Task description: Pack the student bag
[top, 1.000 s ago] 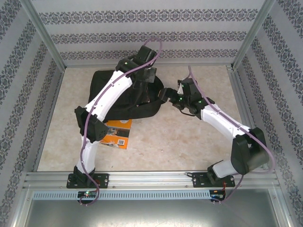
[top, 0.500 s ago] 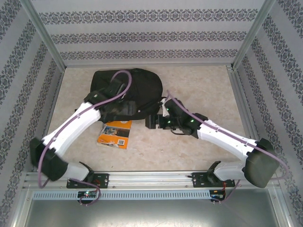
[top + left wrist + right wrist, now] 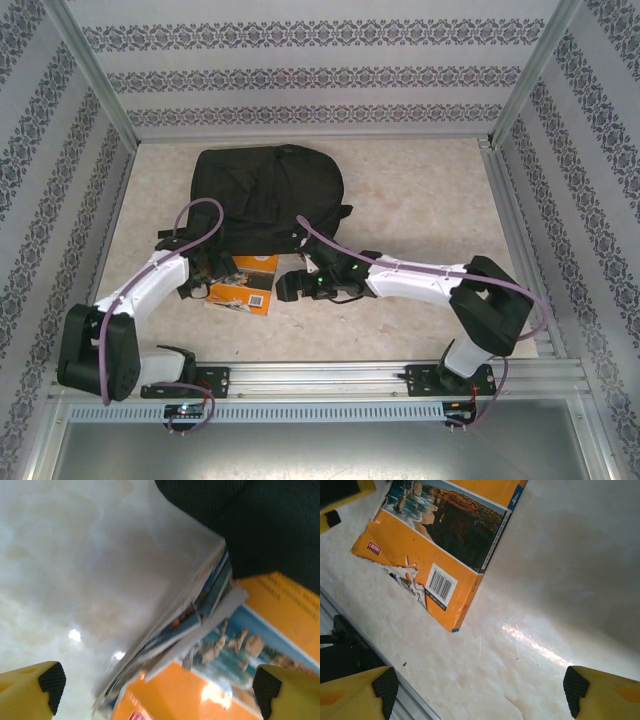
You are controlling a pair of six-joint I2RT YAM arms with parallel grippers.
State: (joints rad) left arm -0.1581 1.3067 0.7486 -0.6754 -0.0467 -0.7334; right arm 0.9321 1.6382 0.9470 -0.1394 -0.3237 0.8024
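At the far middle of the worktop (image 3: 420, 200) the student bag (image 3: 265, 190) lies flat, and at its near edge an orange book (image 3: 245, 287) rests between the left claw (image 3: 205, 282) and the right claw (image 3: 289, 287), both wide and empty, seemingly placed to take it from two sides.

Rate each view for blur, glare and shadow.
Left wrist: soft and blurred, the book smeared, small glare spots on the table, the bag a detailless black. Right wrist: sharp, the barcode crisp, one glare streak and a broad shadow on the table. Top external: even light, in focus, no strong glare.
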